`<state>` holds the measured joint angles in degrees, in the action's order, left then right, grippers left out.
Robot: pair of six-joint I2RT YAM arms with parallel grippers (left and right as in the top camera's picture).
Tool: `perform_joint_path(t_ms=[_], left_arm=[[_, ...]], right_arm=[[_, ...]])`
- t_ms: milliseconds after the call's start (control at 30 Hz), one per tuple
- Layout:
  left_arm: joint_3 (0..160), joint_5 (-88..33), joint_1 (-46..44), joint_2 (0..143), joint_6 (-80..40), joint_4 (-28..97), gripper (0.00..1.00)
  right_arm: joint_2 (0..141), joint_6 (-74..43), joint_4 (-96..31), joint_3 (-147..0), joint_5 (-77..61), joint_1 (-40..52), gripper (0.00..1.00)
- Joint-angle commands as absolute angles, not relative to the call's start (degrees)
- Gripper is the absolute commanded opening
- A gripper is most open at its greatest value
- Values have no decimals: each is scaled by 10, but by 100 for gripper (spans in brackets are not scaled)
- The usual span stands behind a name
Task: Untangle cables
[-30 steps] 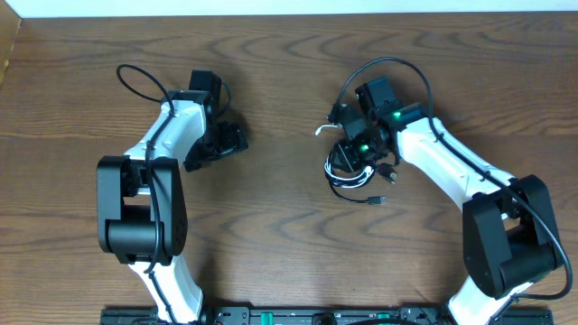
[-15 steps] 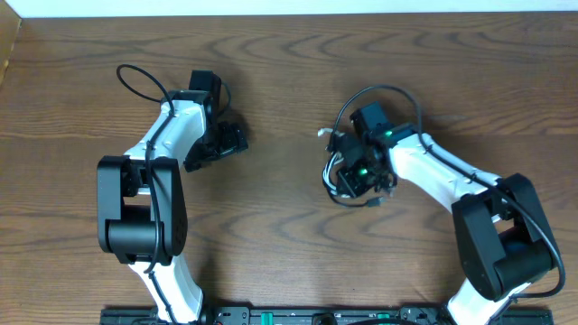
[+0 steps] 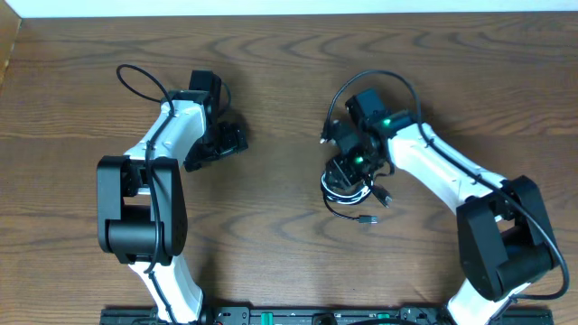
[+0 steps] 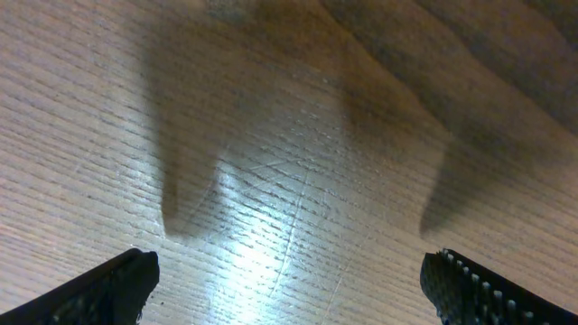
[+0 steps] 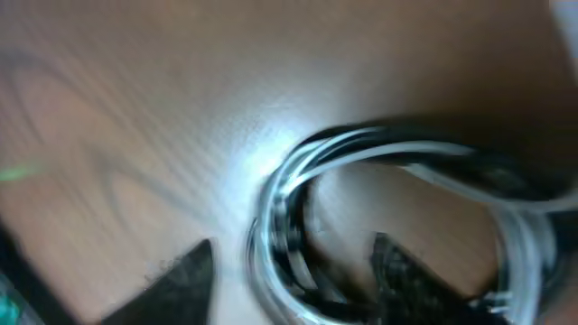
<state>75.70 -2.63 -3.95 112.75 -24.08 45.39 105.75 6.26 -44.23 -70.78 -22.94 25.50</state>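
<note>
The cables (image 3: 344, 193) lie in a small tangled heap of black and white loops on the wooden bench (image 3: 271, 244), right of centre, with one black cord trailing out toward the near edge and ending in a small plug (image 3: 368, 219). The right claw (image 3: 347, 171) is directly over the far side of this heap. Its wrist camera is blurred, but it shows the two fingers (image 5: 181, 282) standing partly apart with the curled black and white cords (image 5: 282, 209) lying in and just beyond the gap. The blur hides whether either finger touches a cord, and nothing looks pinched. The left claw (image 3: 226, 140) is well apart from the heap, over the left half of the bench. Its fingers (image 4: 108, 287) are spread wide over bare wood (image 4: 271, 135), and it has hold of nothing.
</note>
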Motion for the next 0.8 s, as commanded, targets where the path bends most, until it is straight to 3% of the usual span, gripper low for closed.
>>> perform_joint_path(t_ms=[0,400,633,767], left_arm=[[768,-19,-39,1121,-240,456,98],[768,-19,-39,1121,-240,456,98],[768,-19,-39,1121,-240,456,98],[768,-19,-39,1121,-240,456,98]], right_arm=[[1057,26,-449,-717,-156,232,59],[1058,-90,-427,-669,-60,211,56],[1058,-109,-391,-655,-60,224,42],[1058,-109,-391,-653,-59,227,22]])
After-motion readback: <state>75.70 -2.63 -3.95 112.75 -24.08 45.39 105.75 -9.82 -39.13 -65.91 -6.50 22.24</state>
